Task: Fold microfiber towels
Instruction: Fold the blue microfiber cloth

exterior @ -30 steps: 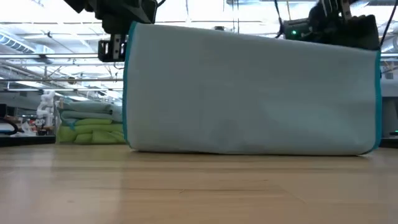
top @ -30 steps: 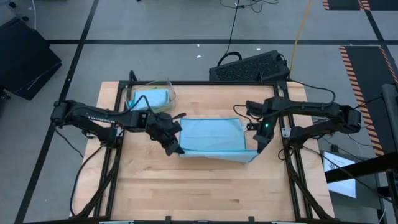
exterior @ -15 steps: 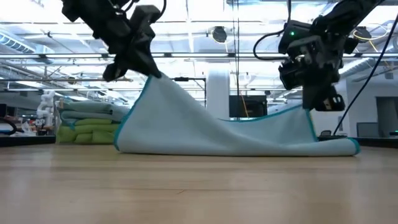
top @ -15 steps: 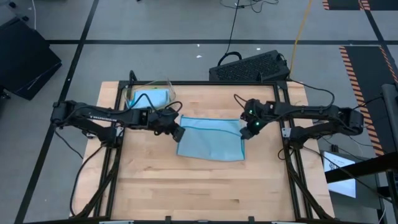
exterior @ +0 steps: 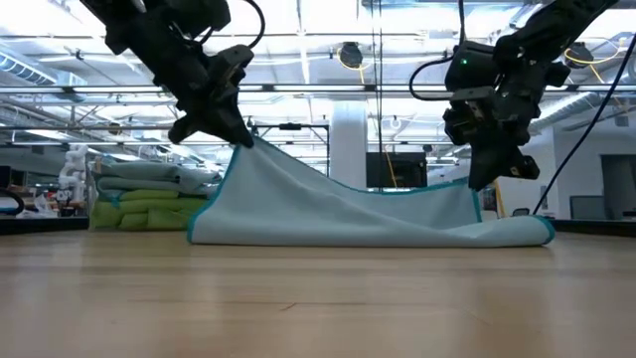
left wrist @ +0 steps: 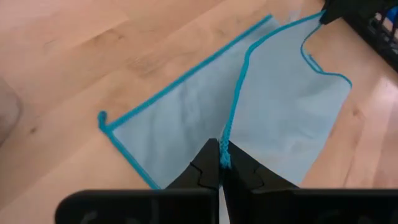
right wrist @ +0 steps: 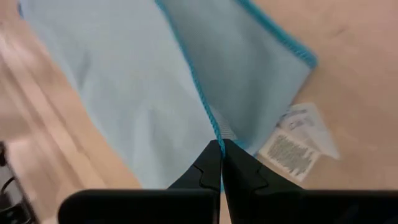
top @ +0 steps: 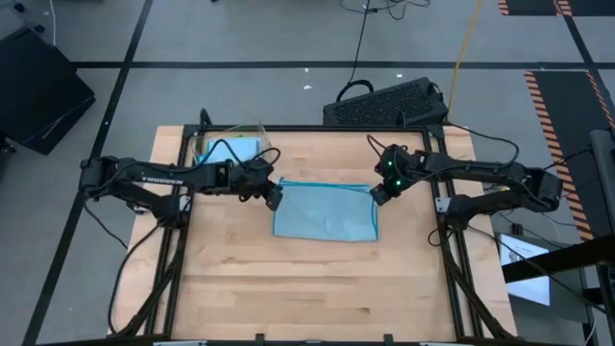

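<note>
The high camera hangs above and looks straight down, taking in the whole bench [top: 317, 288] and the grey floor around it. The low camera sits at bench-top height and looks level across the wood into the room behind. Each wrist camera rides close over its own arm, looking past that arm's dark fingers [left wrist: 211, 168] [right wrist: 214, 165] at close range. All four views share the light blue towel [top: 325, 213] [exterior: 338, 214] [left wrist: 280, 118] [right wrist: 124, 81] at the bench's middle.
</note>
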